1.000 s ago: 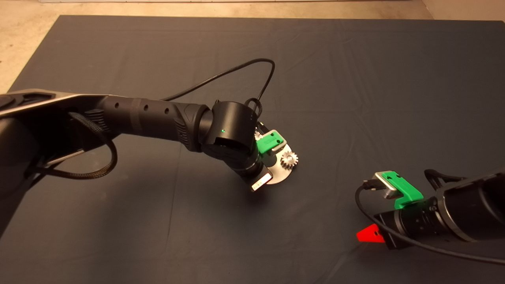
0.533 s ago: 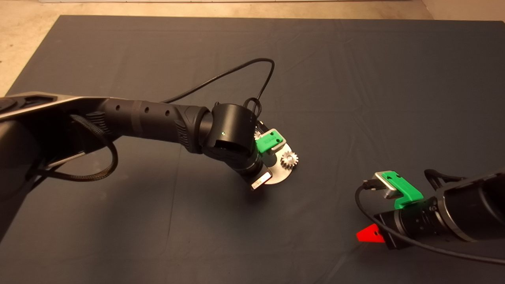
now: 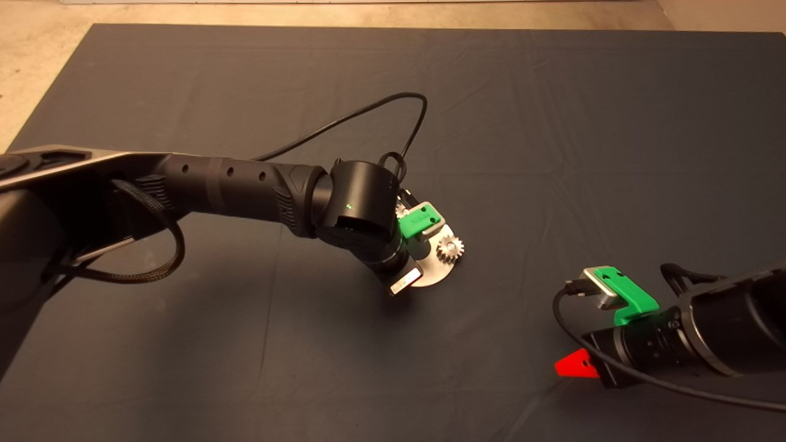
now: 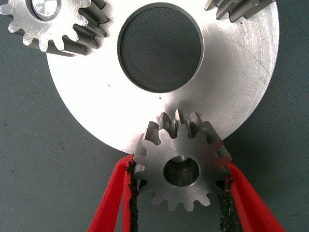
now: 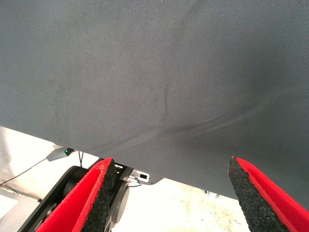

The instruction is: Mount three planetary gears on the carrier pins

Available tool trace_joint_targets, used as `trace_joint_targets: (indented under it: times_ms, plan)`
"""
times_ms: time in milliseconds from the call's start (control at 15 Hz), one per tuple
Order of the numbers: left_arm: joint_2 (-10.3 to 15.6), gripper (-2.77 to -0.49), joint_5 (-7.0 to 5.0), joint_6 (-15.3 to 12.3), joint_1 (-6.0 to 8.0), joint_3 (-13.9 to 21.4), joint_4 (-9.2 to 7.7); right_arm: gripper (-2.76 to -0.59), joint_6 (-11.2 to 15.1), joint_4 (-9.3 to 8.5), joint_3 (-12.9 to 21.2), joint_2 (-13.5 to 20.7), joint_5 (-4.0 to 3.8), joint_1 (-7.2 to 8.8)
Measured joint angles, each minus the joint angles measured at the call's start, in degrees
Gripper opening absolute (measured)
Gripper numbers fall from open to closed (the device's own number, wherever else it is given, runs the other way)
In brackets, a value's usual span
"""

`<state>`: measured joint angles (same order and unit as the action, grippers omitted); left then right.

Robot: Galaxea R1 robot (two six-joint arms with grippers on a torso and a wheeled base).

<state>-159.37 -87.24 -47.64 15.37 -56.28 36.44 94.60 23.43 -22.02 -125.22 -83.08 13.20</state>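
Note:
In the left wrist view, the shiny round disc (image 4: 231, 87) with a large centre hole lies on the mat. One planetary gear (image 4: 53, 26) sits on a carrier pin (image 4: 45, 6). A second gear (image 4: 236, 8) shows only partly at the disc's rim. My left gripper (image 4: 178, 168) is shut on a third gear (image 4: 181, 145) at the disc's edge. Its pads touch both sides, and a pin shows dimly through the centre hole. From above, the left arm (image 3: 362, 212) covers most of the disc (image 3: 433, 273), and one gear (image 3: 450, 248) is visible. My right gripper (image 5: 169, 193) stands open over bare mat.
The right arm (image 3: 688, 337) rests at the mat's lower right, one red finger (image 3: 576, 364) showing. A black cable (image 3: 368, 113) loops above the left wrist. The mat's edge and pale floor lie at the far side and far left.

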Motion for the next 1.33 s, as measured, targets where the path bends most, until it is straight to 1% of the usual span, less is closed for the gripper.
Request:
trace_joint_targets:
  times_ms: [600,733,1067,1133,1267,1333]
  plan:
    - [0.0,-2.42,0.0,0.18,0.0,0.0,0.0,-1.62,0.0,0.0,0.0,0.0,0.0,0.0]
    - [0.0,-2.34,0.0,0.34,0.0,0.0,0.0,-1.62,0.0,0.0,0.0,0.0,0.0,0.0]
    - [-0.01,-2.33,0.0,0.4,0.0,0.0,0.0,-1.62,0.0,-0.01,0.0,0.0,0.0,0.0]
    - [-0.01,-2.24,-0.05,0.38,0.02,0.0,0.0,-1.62,0.0,-0.01,0.0,0.0,0.0,0.0]
    - [0.0,-2.2,-0.05,0.4,0.02,0.04,-0.02,-1.62,0.0,-0.01,0.0,0.0,0.03,0.0]
    - [0.02,-2.1,-0.09,0.4,0.03,0.03,0.0,-1.62,0.0,-0.01,0.0,0.0,0.06,0.0]
